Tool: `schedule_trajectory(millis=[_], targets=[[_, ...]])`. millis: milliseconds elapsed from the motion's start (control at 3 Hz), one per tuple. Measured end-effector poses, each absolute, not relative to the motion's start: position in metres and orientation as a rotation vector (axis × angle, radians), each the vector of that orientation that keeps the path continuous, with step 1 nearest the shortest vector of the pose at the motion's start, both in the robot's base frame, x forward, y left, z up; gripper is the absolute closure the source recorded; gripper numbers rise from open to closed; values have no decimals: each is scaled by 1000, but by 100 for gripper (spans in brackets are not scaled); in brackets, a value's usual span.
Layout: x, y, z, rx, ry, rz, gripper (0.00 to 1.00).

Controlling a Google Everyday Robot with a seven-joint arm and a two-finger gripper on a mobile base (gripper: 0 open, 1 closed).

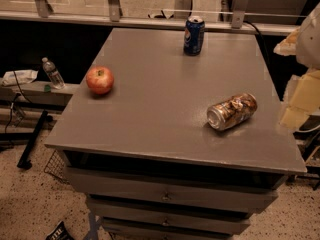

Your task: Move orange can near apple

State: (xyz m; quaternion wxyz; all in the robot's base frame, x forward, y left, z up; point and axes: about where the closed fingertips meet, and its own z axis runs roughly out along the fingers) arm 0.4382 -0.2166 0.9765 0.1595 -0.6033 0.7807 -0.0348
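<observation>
The orange can (232, 111) lies on its side on the right part of the grey cabinet top (160, 84), its silver end facing front-left. The red apple (100, 80) sits upright near the left edge of the top, far from the can. My gripper (300, 101) shows as a pale white and yellow shape at the right edge of the view, just right of the cabinet and a little right of the can, not touching it.
A blue Pepsi-style can (193, 35) stands upright at the back of the top. Drawers (165, 196) run below the front edge. A water bottle (52, 73) stands on a ledge to the left. A railing (150, 21) runs behind.
</observation>
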Motion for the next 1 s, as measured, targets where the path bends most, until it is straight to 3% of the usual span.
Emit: schedule_trajectory(millis=[1000], targets=[[470, -194, 939, -1933, 1973, -43, 0]])
